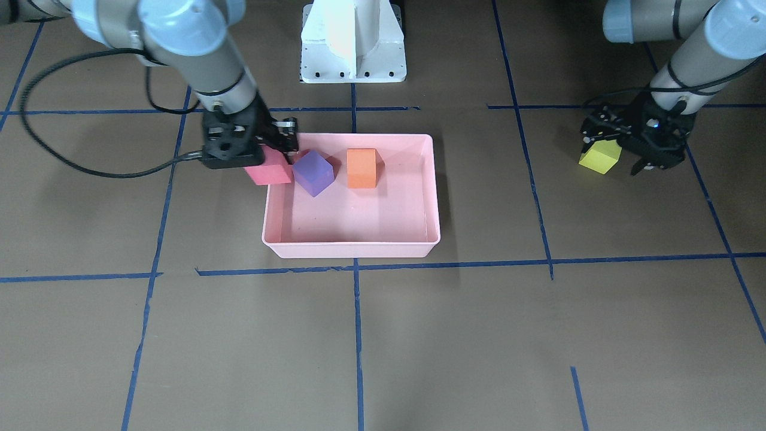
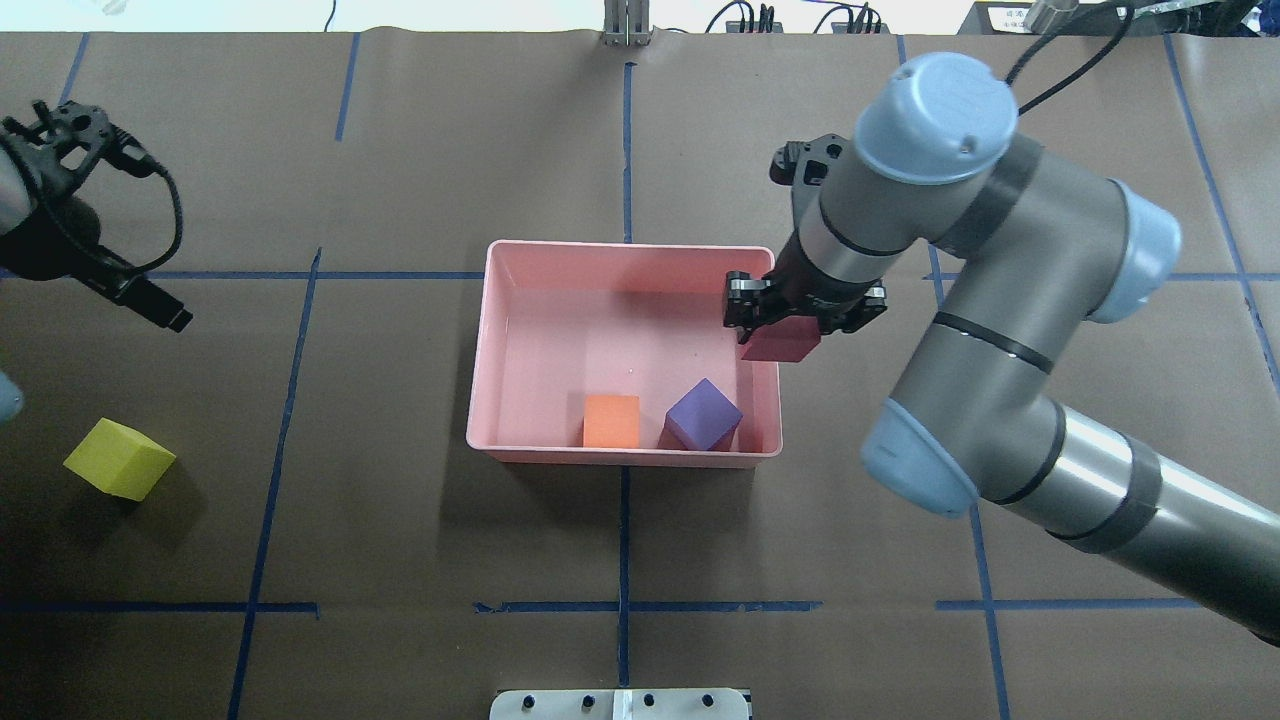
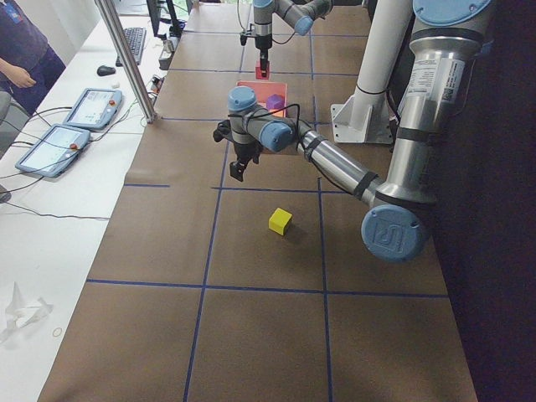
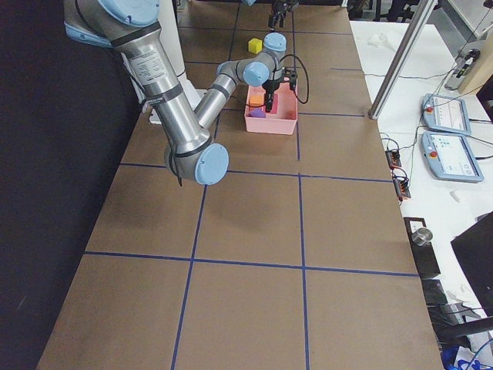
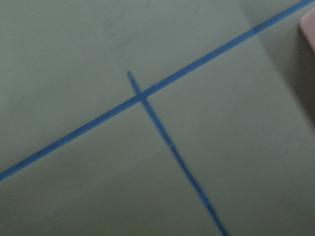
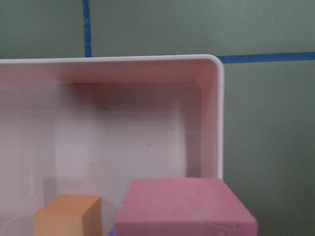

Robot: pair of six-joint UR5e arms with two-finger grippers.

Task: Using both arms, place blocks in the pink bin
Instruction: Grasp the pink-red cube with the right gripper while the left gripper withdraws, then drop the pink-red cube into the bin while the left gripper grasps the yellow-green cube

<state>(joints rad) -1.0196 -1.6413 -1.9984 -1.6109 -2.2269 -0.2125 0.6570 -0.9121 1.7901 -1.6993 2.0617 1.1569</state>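
Right gripper (image 1: 269,154) clamped on the red block (image 1: 269,172), suspended over the side rim of the pink bin (image 1: 353,250). Inside the bin, purple block (image 1: 314,172) and orange block (image 1: 362,167), side by side. Left gripper (image 1: 619,143) spread wide, holding nothing, above the table (image 1: 419,335); yellow-green block (image 2: 120,458) on the table, well outside the bin.

grey jointed arms (image 2: 1010,290), light blue joint caps (image 2: 935,110), black cables (image 1: 185,157)

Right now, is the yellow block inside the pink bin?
No, the yellow block sits on the brown table, far from the pink bin.
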